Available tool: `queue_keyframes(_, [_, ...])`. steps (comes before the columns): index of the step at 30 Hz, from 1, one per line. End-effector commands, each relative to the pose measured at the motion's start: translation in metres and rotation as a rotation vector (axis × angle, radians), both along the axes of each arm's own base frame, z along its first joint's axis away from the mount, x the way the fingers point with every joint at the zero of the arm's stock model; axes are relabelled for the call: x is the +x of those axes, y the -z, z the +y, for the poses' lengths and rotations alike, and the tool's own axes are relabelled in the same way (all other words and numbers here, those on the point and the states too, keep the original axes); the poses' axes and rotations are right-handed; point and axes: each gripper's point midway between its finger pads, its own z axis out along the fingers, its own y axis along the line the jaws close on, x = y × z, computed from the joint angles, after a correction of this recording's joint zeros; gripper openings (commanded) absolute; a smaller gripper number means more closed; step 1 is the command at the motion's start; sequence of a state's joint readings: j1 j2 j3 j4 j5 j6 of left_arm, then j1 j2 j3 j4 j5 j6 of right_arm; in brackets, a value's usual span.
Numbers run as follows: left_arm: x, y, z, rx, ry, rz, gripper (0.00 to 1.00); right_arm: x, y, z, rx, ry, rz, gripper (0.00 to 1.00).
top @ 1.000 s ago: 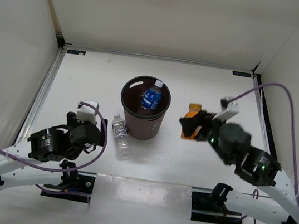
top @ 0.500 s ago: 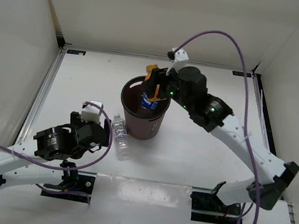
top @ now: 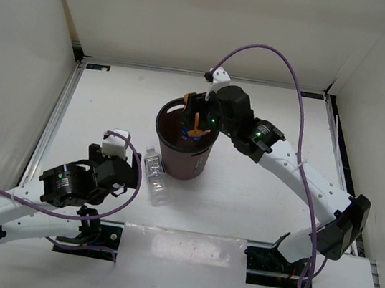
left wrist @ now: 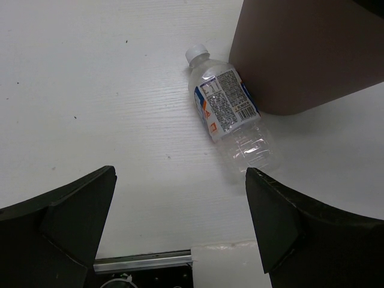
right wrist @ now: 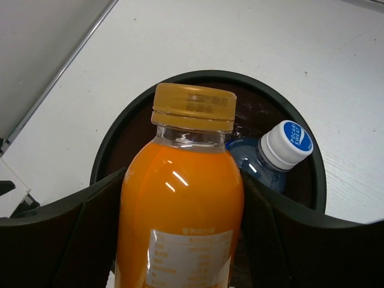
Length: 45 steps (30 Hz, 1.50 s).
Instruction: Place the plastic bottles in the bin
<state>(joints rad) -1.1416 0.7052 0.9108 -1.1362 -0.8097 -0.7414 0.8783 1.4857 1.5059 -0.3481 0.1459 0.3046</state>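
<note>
Hanging over the bin (top: 176,157): orange bottle (right wrist: 180,180) in the right gripper (top: 196,121)

The right arm reaches out across the table (top: 111,103), and its gripper is above the bin's open mouth. Both fingers lie against the sides of the orange bottle, which stands upright between them with its cap on; they appear to be gripping it, though the wrist view is too close to be sure. Below it, inside the bin, the blue-label bottle (right wrist: 282,147) leans against the far wall.

The left gripper (left wrist: 180,210) hovers well above the table with its jaws spread wide and nothing between them. Ahead of it a clear bottle (left wrist: 231,114) with a white cap lies on its side, touching the foot of the bin's outer wall.
</note>
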Motion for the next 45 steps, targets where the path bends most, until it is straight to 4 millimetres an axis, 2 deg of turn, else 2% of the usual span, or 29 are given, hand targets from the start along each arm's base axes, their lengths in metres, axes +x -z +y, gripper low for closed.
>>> queue_keyframes(1, [0.0, 0.001, -0.001, -0.016, 0.0, -0.002, 1.0, 0.001, -0.005, -0.003, -0.007, 0.023, -0.037, 0.78])
queue_keyframes(6, [0.0, 0.0, -0.002, -0.008, 0.001, 0.004, 1.0, -0.001, -0.011, -0.018, -0.009, 0.064, -0.054, 0.9])
queue_keyframes(10, [0.001, 0.0, -0.002, -0.007, 0.0, 0.002, 1.0, 0.002, -0.016, -0.037, -0.006, 0.106, -0.058, 0.9])
queue_keyframes(11, [0.001, 0.0, -0.003, -0.01, -0.002, 0.002, 1.0, -0.001, -0.03, -0.049, 0.02, 0.128, -0.08, 0.9])
queue_keyframes(13, [0.001, 0.002, -0.003, -0.003, -0.001, 0.004, 1.0, -0.005, -0.035, -0.059, 0.025, 0.145, -0.089, 0.9])
queue_keyframes(14, [0.001, 0.002, -0.002, -0.006, -0.003, 0.004, 1.0, -0.014, -0.055, -0.078, 0.058, 0.178, -0.127, 0.9])
queue_keyframes(16, [0.0, 0.003, -0.002, -0.003, -0.001, 0.006, 1.0, -0.021, -0.059, -0.096, 0.042, 0.219, -0.14, 0.9])
queue_keyframes(17, [0.001, 0.003, -0.003, -0.008, -0.003, 0.006, 1.0, -0.033, -0.065, -0.112, 0.036, 0.232, -0.145, 0.9])
queue_keyframes(19, [0.001, 0.007, -0.005, -0.012, -0.007, 0.012, 1.0, -0.051, -0.086, -0.143, 0.058, 0.284, -0.188, 0.9])
queue_keyframes(20, [0.0, 0.01, -0.006, -0.013, -0.009, 0.02, 1.0, -0.059, -0.074, -0.157, -0.002, 0.298, -0.162, 0.9])
queue_keyframes(21, [0.0, 0.012, -0.007, -0.024, -0.012, 0.025, 1.0, -0.063, -0.072, -0.168, -0.028, 0.331, -0.172, 0.9])
queue_keyframes(22, [0.0, 0.019, -0.008, -0.045, -0.037, 0.039, 1.0, -0.074, -0.079, -0.184, -0.012, 0.343, -0.191, 0.9])
queue_keyframes(24, [-0.002, 0.028, -0.014, -0.082, -0.056, 0.066, 1.0, -0.086, -0.056, -0.201, -0.111, 0.347, -0.157, 0.9])
queue_keyframes(25, [0.0, 0.034, -0.018, -0.103, -0.067, 0.071, 1.0, -0.095, -0.054, -0.221, -0.15, 0.382, -0.173, 0.9])
queue_keyframes(29, [0.005, 0.058, -0.036, -0.211, -0.136, 0.122, 1.0, -0.11, -0.027, -0.258, -0.257, 0.474, -0.168, 0.9])
queue_keyframes(31, [0.009, 0.067, -0.05, -0.232, -0.131, 0.153, 1.0, -0.115, -0.016, -0.259, -0.261, 0.47, -0.164, 0.9])
queue_keyframes(32, [0.017, 0.067, -0.056, -0.267, -0.151, 0.145, 1.0, -0.118, -0.006, -0.265, -0.257, 0.476, -0.164, 0.9])
queue_keyframes(34, [0.022, 0.078, -0.058, -0.266, -0.181, 0.168, 1.0, -0.12, 0.027, -0.266, -0.29, 0.493, -0.13, 0.9])
queue_keyframes(35, [0.029, 0.078, -0.061, -0.307, -0.206, 0.159, 1.0, -0.122, 0.03, -0.277, -0.26, 0.529, -0.132, 0.9])
queue_keyframes(36, [0.031, 0.083, -0.062, -0.308, -0.209, 0.167, 1.0, -0.124, 0.044, -0.278, -0.244, 0.558, -0.106, 0.9])
queue_keyframes(38, [0.037, 0.093, -0.068, -0.334, -0.213, 0.192, 1.0, -0.132, 0.039, -0.276, -0.174, 0.512, -0.095, 0.9])
queue_keyframes(40, [0.045, 0.104, -0.065, -0.356, -0.249, 0.217, 1.0, -0.131, 0.043, -0.279, -0.143, 0.536, -0.104, 0.9])
queue_keyframes(41, [0.041, 0.115, -0.068, -0.361, -0.236, 0.269, 1.0, -0.13, 0.04, -0.279, -0.12, 0.539, -0.106, 0.9])
queue_keyframes(42, [0.047, 0.127, -0.058, -0.361, -0.285, 0.286, 1.0, -0.133, 0.042, -0.278, -0.114, 0.511, -0.107, 0.9])
queue_keyframes(45, [0.058, 0.137, -0.063, -0.407, -0.284, 0.314, 1.0, -0.132, 0.048, -0.273, -0.105, 0.5, -0.111, 0.9])
